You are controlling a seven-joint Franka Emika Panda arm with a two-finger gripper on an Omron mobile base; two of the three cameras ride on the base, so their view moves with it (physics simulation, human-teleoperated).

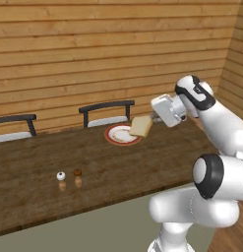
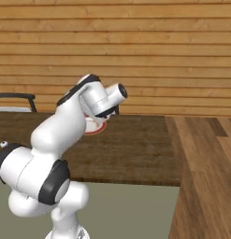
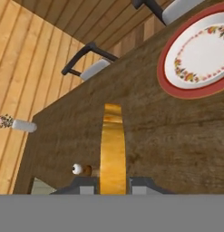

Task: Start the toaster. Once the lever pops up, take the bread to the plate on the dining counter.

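At the far left of the left base view, a dark-framed chair is seen tucked behind the dining counter, whose long wood-grain top runs across the picture with its grey-green front below. Two small shakers, one white-capped and one brown-capped, are set just beside each other on the bare left-middle of the slab, well apart from everything else, with open wood all round them. A second chair is placed behind the far edge, near the plate. The red-rimmed plate is set close to that far edge, and the bread is held tilted above its right rim (whether slice and plate touch cannot be told). The gripper is reached in from the right.

In the right base view the counter's right end is shown, with bare wooden floor beyond it; the plate is mostly hidden behind the arm.

In the hand view the plate's floral inner band is revealed, and the bread is seen edge-on, its yellow-tan crust pinched between the two fingertips, which are pressed against its faces, narrowly apart.
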